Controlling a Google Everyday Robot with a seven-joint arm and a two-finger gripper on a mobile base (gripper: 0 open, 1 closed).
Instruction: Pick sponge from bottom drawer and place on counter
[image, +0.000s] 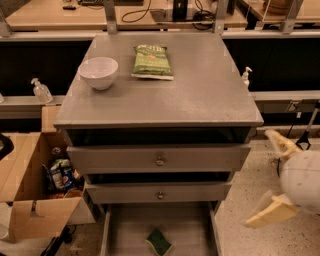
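In the open bottom drawer (131, 223) the sponge (159, 242) lies well left of the spread, empty claw (256, 178).

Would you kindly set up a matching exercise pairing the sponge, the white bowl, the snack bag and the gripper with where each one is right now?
Things:
1. sponge
2. white bowl
3. snack bag
4. gripper

Places:
A. over the floor at the far right, fingers open
B. on the counter, back middle
C. lying in the bottom drawer
D. on the counter, left side

Pairs: 1-C, 2-D, 3-B, 4-A
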